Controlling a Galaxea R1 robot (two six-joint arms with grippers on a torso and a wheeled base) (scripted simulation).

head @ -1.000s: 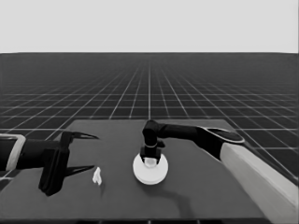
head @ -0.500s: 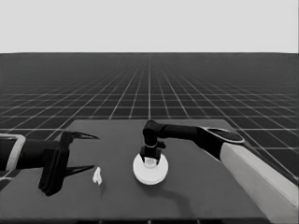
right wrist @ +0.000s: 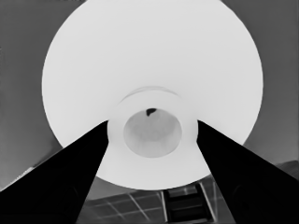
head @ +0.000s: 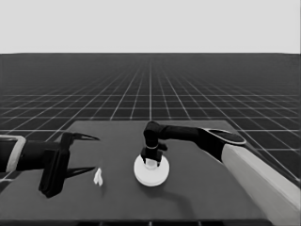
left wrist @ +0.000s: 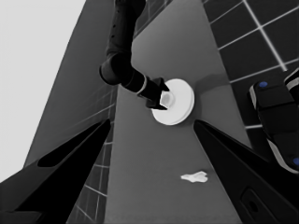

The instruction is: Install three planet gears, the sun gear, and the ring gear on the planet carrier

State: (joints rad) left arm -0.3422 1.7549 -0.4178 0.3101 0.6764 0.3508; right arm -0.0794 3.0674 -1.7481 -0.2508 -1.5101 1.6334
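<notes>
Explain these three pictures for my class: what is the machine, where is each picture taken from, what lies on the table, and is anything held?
It is a simulated robot with two arms at a dark table. The head view looks down across the table; the other two come from cameras on the wrists, so the dark wedges there are that arm's own jaws. The right arm reaches to the larger round part, jaws shut on its raised middle. The left arm waits at the table's left end, jaws open, holding nothing. A thin white piece lies between them.
</notes>
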